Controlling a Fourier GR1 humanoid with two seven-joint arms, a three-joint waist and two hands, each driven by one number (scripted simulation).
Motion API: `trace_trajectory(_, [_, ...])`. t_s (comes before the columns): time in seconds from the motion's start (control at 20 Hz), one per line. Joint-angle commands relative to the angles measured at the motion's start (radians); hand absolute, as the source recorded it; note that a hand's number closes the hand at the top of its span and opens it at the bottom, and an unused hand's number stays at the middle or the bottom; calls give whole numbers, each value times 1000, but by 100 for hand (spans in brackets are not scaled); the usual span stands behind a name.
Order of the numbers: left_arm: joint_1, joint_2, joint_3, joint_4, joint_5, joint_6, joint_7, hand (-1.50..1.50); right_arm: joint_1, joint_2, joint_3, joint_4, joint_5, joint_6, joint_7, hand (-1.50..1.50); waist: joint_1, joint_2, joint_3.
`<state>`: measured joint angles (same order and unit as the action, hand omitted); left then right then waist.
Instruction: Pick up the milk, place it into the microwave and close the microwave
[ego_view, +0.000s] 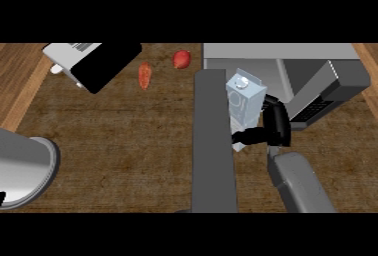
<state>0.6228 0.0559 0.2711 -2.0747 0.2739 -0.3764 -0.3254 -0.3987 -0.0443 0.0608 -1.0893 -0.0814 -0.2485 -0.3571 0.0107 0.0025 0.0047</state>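
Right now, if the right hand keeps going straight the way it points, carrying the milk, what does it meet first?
The right hand, curled round the milk, points toward the microwave. The carton's top would likely reach the open cavity first, with the door close on its left; depth is unclear.

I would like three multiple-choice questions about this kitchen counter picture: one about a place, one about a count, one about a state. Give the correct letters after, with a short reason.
1. Where is the milk carton?
A. lying beside the toaster
B. in the right hand, at the microwave's opening
C. standing in the counter's middle

2. How many red items lie on the counter?
A. two
B. four
C. none

3. What is the state of the microwave door?
A. closed
B. missing
C. open

Answers:
1 B: the right hand curls its fingers round the carton in front of the microwave.
2 A: one long red item and one rounder red item.
3 C: the door stands swung out over the counter.
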Motion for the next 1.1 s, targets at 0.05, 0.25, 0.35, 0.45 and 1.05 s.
trace_trajectory(0.05, [-10, 38, 62, 9, 53, -47, -3, -150, -193, 5, -125, 299, -33, -6, -73, 150, 20, 4, -4])
trace_trajectory(0.25, [-28, -13, 38, 132, -43, -52, -87, -150, -295, 3, -165, 466, -30, 8, -178, 150, 19, 4, -4])
trace_trajectory(0.35, [-85, 34, 56, 92, 19, -38, 15, -150, -366, -33, -210, 592, -40, 47, -249, 150, 23, 9, -3])
trace_trajectory(0.45, [-44, 19, 58, 82, 8, -58, -13, -150, -367, -43, -217, 661, -14, 28, -339, 150, 28, 9, -3])
trace_trajectory(1.05, [-123, 10, 57, 146, -7, -53, -17, -150, -556, -32, -217, 866, 86, -199, -474, 150, 54, 20, -3])
